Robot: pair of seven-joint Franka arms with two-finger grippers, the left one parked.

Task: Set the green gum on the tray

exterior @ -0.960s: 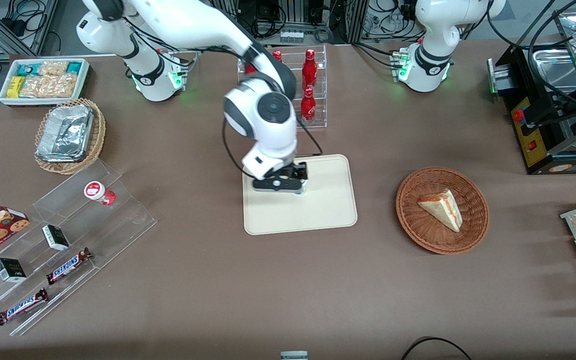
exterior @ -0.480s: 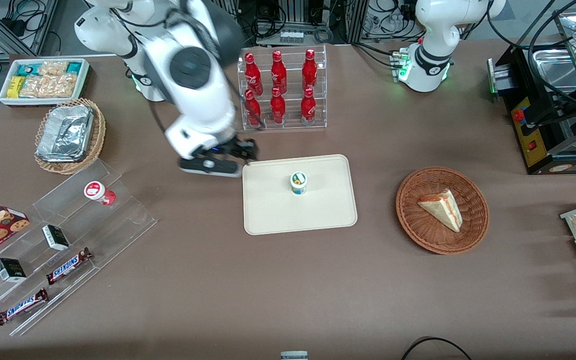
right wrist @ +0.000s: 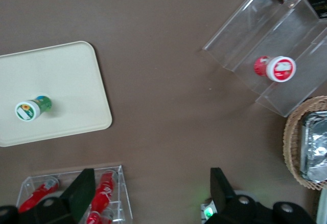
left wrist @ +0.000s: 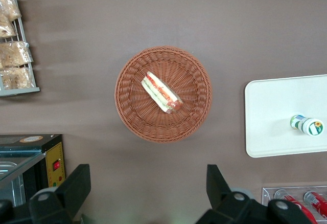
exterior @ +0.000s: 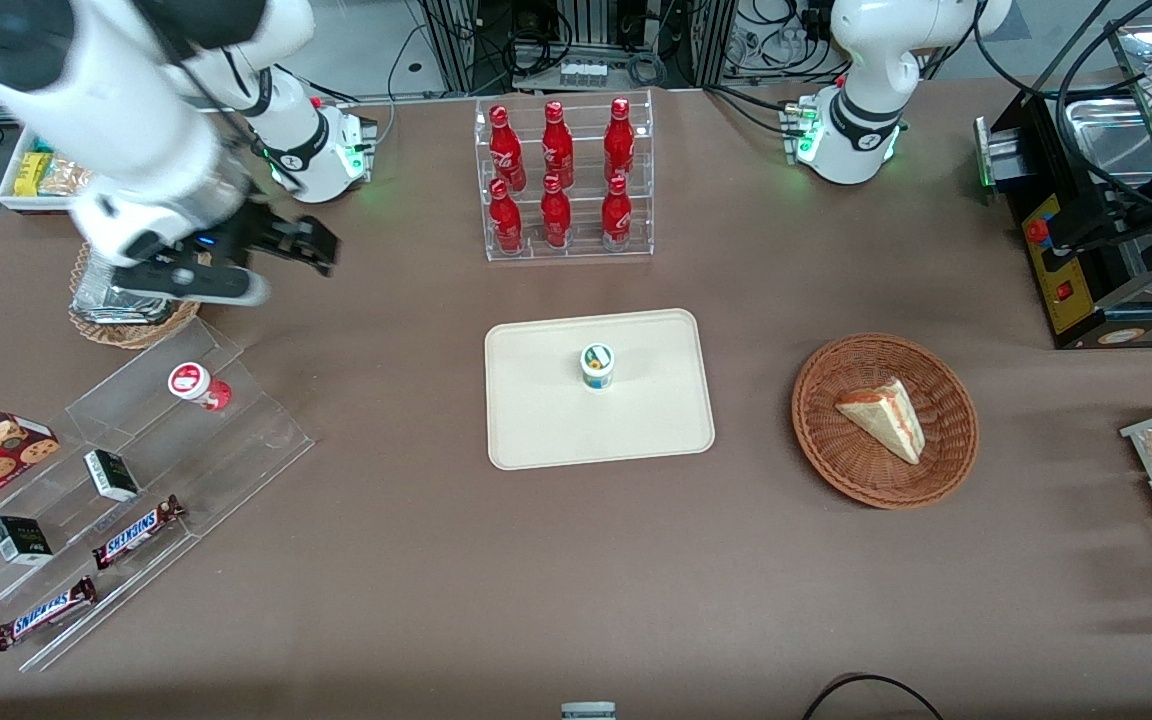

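Gum (exterior: 597,365), white-lidded, green-labelled, upright on tray (exterior: 546,430); hand (exterior: 236,262) open, empty, well apart.

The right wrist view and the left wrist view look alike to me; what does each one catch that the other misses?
Only the right wrist view shows the red-lidded container on the clear stepped stand, the foil tray in its wicker basket, and the right arm's open hand, empty above the table. Only the left wrist view shows the sandwich in the round basket. Both show the green gum standing on the tray.
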